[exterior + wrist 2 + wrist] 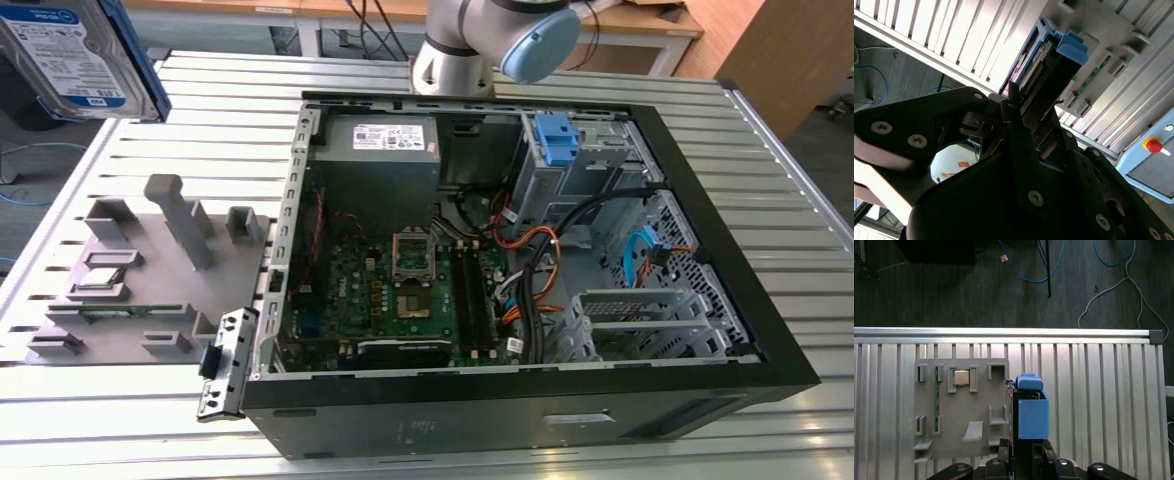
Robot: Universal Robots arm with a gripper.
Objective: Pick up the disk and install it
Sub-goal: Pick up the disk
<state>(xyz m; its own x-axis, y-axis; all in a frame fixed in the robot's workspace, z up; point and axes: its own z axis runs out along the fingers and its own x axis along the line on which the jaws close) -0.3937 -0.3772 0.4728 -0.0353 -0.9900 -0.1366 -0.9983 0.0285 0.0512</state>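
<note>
The disk (70, 52), a silver-grey drive with a blue-and-white label and a blue bracket along its edge, hangs high at the exterior view's upper left, above the table's far corner. In the first wrist view the disk (1030, 412) is edge-on and my gripper (1024, 449) is shut on its lower end. It hangs well above the grey fixture plate (961, 405). The second wrist view has the disk (1056, 60) sticking out from between my dark fingers (1014, 107). The open computer case (787, 330) lies near the camera in the middle and right of the exterior view.
Inside the case are a grey power-supply box (380, 140), a motherboard (400, 290), bundled cables (534, 260) and a bare blue bracket (554, 135) at the drive cage. The grey fixture plate (134, 275) has upright posts. The arm's base (461, 50) stands behind the case.
</note>
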